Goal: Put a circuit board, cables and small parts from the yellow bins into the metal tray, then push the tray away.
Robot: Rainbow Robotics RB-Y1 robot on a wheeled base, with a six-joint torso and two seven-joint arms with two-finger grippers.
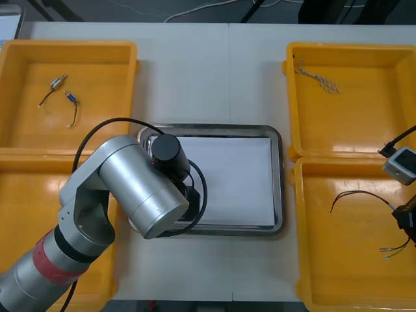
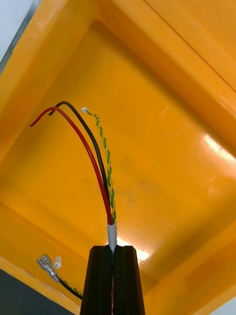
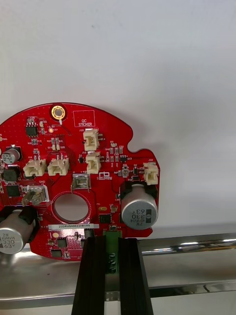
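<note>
My left gripper [image 3: 111, 244] is shut on the edge of a round red circuit board [image 3: 78, 172], at its green connector. The board hangs over the white inside of the metal tray [image 3: 187, 246], next to the shiny rim. In the front view the left arm [image 1: 133, 185] covers the left end of the tray [image 1: 280, 175] and hides the gripper and the board. My right gripper [image 2: 112, 249] is shut on a cable [image 2: 101, 162] with red, black and yellow-green strands, inside the near right yellow bin [image 1: 325, 260]. The cable [image 1: 357, 195] trails from the right gripper [image 1: 405, 222].
The far left bin [image 1: 26, 65] holds small metal parts [image 1: 65, 97]. A twisted cable [image 1: 318, 79] lies in the far right bin [image 1: 364, 110]. A metal terminal [image 2: 46, 263] lies beside my right fingers. The near left bin [image 1: 26, 195] sits under the left arm.
</note>
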